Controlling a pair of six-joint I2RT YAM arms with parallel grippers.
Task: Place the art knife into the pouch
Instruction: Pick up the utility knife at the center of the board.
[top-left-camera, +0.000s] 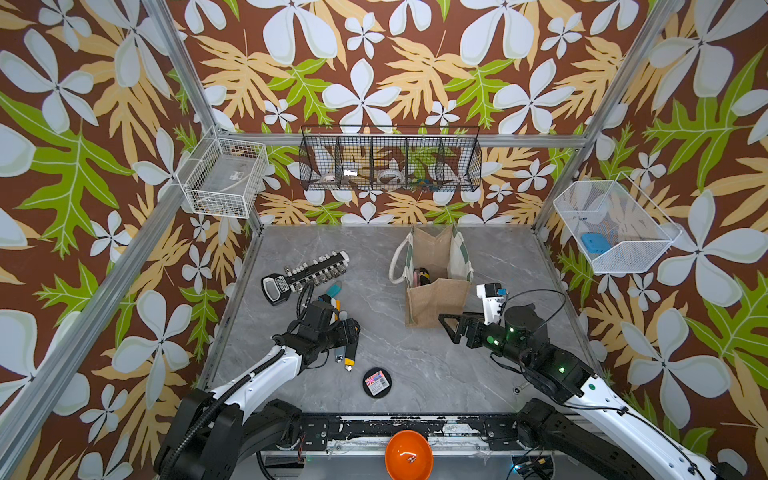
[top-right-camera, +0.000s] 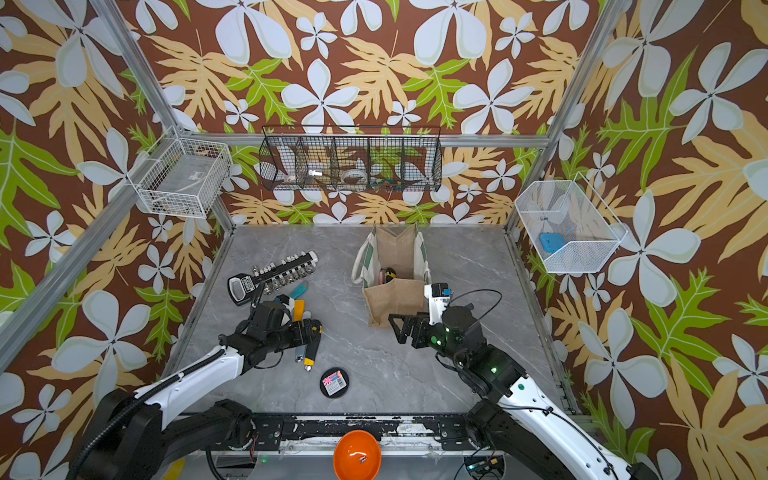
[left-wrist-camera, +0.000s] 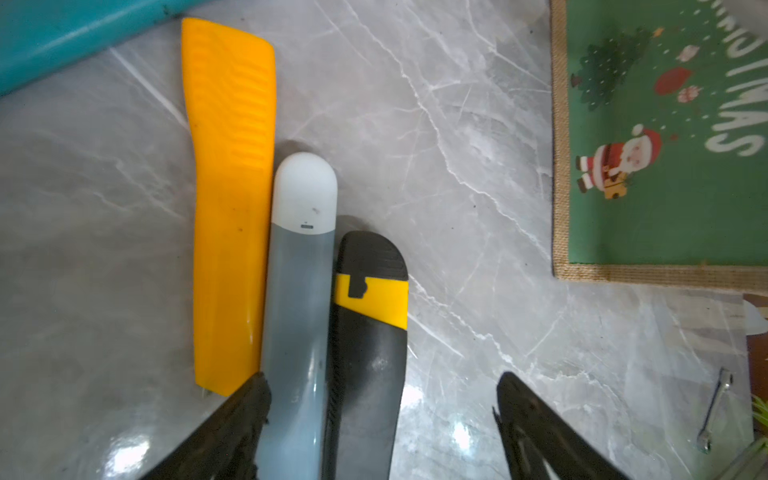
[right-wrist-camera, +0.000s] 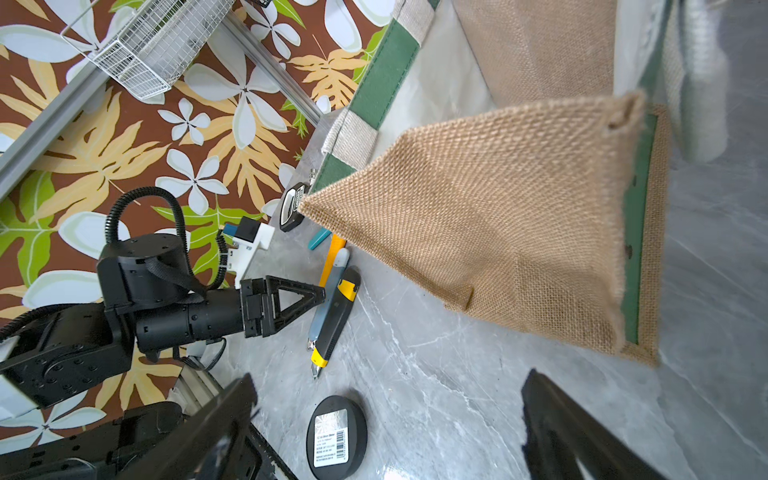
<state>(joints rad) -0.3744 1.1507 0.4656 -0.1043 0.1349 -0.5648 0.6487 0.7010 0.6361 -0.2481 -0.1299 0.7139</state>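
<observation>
The black-and-yellow art knife (left-wrist-camera: 365, 353) lies flat on the grey table, tight against a grey cutter with a white cap (left-wrist-camera: 297, 311) and an orange cutter (left-wrist-camera: 230, 208). My left gripper (left-wrist-camera: 382, 378) hangs just over them, open. One finger hangs above the seam between the orange and grey cutters, the other above bare table beyond the knife. Both top views show the knife's yellow tip (top-left-camera: 349, 365) (top-right-camera: 308, 365) poking out under the left gripper (top-left-camera: 348, 338). The pouch (top-left-camera: 436, 299) (right-wrist-camera: 498, 232) stands open further back. My right gripper (right-wrist-camera: 390, 378) is open beside its front corner, holding nothing.
A socket rail (top-left-camera: 307, 272) and a teal tool (top-left-camera: 334, 287) lie behind the cutters. A black round disc (top-left-camera: 377, 382) sits near the front edge. Wire baskets (top-left-camera: 390, 160) hang on the walls. An orange bowl (top-left-camera: 408, 455) is below the front rail. A small wrench (left-wrist-camera: 715, 411) lies near the pouch.
</observation>
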